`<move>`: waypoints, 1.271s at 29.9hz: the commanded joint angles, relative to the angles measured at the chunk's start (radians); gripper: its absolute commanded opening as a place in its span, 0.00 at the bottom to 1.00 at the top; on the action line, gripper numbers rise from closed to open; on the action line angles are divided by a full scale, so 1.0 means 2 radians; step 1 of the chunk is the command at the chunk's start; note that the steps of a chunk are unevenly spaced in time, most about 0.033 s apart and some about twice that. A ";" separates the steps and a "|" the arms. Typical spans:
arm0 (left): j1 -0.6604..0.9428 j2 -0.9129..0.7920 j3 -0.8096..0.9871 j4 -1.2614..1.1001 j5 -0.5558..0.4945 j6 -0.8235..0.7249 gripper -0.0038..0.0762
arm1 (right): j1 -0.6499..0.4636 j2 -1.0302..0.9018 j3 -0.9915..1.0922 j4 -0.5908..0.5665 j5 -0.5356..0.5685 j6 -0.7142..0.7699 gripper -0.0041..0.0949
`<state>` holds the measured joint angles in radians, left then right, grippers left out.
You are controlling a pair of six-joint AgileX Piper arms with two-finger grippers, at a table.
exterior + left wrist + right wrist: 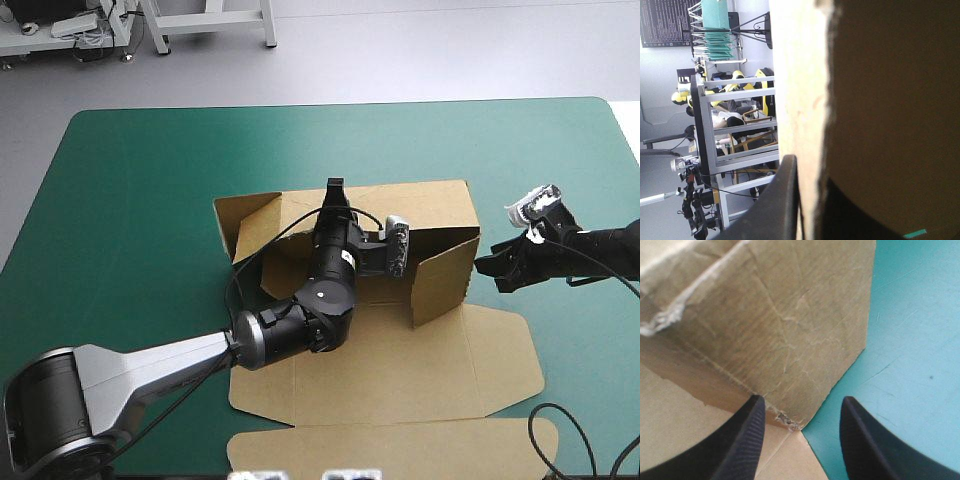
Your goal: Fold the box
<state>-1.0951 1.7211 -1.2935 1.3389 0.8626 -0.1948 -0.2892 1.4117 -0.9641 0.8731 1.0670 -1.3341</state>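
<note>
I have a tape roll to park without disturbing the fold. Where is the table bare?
Bare teal-green cover lies beyond the raised far wall of the box, up to the far edge, and at the box's far left. Crowded: the left gripper at that wall, the right gripper by the box's right wall.

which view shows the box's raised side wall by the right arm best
The high view: the whole side wall shows, standing up from the box. The right wrist view shows much of its face, close up, ahead of the open jaws of the right gripper. The left wrist view shows only a board edge.
</note>
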 commanded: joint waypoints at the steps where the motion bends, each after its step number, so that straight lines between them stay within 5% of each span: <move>1: 0.001 -0.015 -0.011 -0.006 -0.002 -0.002 0.04 | -0.003 -0.017 -0.011 0.025 0.032 -0.007 0.49; 12: 0.001 -0.015 -0.011 -0.001 -0.025 -0.002 0.04 | 0.007 -0.016 -0.011 0.063 0.022 -0.032 0.49; 22: 0.001 -0.015 -0.011 0.000 -0.031 -0.004 0.04 | 0.051 -0.016 -0.010 0.070 -0.084 -0.008 0.48; 25: 0.001 -0.015 -0.011 0.000 -0.041 -0.004 0.04 | 0.063 -0.016 -0.004 0.074 -0.111 -0.008 0.38; 30: 0.001 -0.015 -0.011 0.000 -0.043 -0.004 0.04 | 0.076 -0.016 0.008 0.075 -0.138 -0.007 0.03; 38: 0.001 -0.015 -0.011 0.000 -0.038 -0.004 0.04 | 0.076 -0.016 0.008 0.070 -0.137 -0.007 0.04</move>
<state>-1.0855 1.7230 -1.2935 1.3425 0.8190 -0.1955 -0.1397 1.4032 -0.9335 0.9789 0.7854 -1.3526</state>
